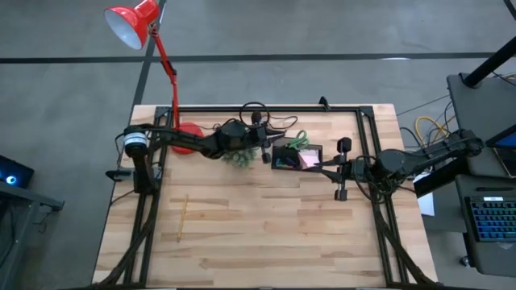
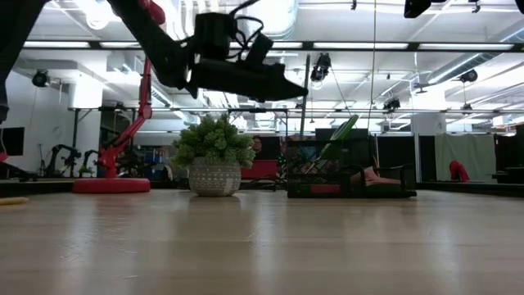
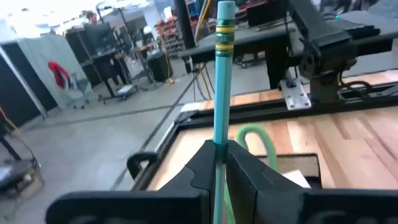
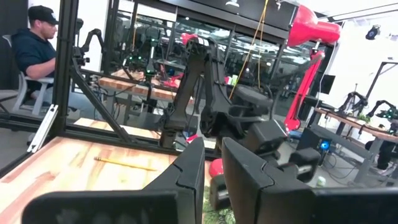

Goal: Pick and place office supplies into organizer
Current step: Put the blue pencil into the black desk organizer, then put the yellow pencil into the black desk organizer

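Note:
My left gripper hangs above the table beside the round green plant, just left of the black organizer. It is shut on a light green pen. Green-handled scissors stick up out of the organizer, and the pink sticky-note pad lies in it. My right gripper waits shut at the organizer's right side and holds nothing. The yellow pencil lies flat on the table, near the left. My left gripper pinches the light green pen between its two fingertips, on the shaft well below its banded end. That end stands free past the fingers; the fingers hide the lower part. The pen is lifted clear of the table.
The red desk lamp's base sits behind the left arm, and its shade reaches past the far edge. A black frame runs around the table. Bare wood fills the near half. A seated person shows in the room beyond.

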Action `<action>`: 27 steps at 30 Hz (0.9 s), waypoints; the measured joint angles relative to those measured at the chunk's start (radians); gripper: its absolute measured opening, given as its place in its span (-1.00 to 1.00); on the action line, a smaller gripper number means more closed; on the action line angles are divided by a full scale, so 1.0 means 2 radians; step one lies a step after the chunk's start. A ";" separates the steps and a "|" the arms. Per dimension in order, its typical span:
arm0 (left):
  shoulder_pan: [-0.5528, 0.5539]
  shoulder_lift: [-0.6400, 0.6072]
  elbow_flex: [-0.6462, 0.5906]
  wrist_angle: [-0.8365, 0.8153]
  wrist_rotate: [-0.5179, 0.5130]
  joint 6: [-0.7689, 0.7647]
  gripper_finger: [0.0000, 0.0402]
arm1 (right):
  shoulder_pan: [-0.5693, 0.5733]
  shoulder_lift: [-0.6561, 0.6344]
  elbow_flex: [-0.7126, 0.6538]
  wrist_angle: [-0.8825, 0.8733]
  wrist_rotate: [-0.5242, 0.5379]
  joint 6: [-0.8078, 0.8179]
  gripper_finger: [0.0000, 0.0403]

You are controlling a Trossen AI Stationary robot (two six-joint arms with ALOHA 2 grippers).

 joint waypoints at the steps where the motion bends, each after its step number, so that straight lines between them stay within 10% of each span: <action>1: 0.003 0.002 0.000 -0.001 0.000 -0.005 -0.97 | 0.000 0.000 0.000 0.000 0.000 0.000 -0.76; 27: 0.014 0.012 -0.002 -0.035 -0.010 -0.081 -0.47 | 0.000 0.000 0.000 -0.002 0.000 -0.001 -0.76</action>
